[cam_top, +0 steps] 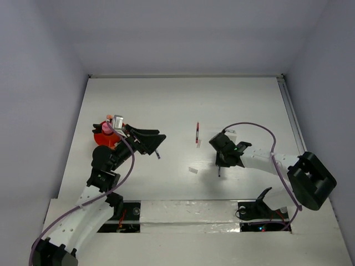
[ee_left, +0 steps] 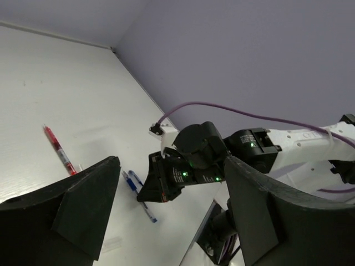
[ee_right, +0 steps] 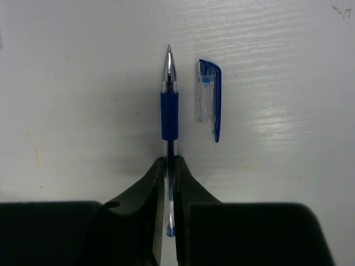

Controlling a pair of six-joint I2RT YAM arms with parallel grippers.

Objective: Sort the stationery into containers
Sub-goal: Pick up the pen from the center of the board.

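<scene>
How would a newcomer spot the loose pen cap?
On the white table, find the right arm's tool, right of centre, shut on a blue pen. The cap lies beside that pen's bare tip, not touching: short, clear, with a blue clip.

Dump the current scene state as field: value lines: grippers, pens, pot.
left gripper: open, empty
right gripper: shut on blue pen barrel
blue pen: uncapped, tip pointing away from the fingers
pen cap: on the table beside the pen, not touching
red pen: loose, mid-table
pot: orange-red, by the left arm
</scene>
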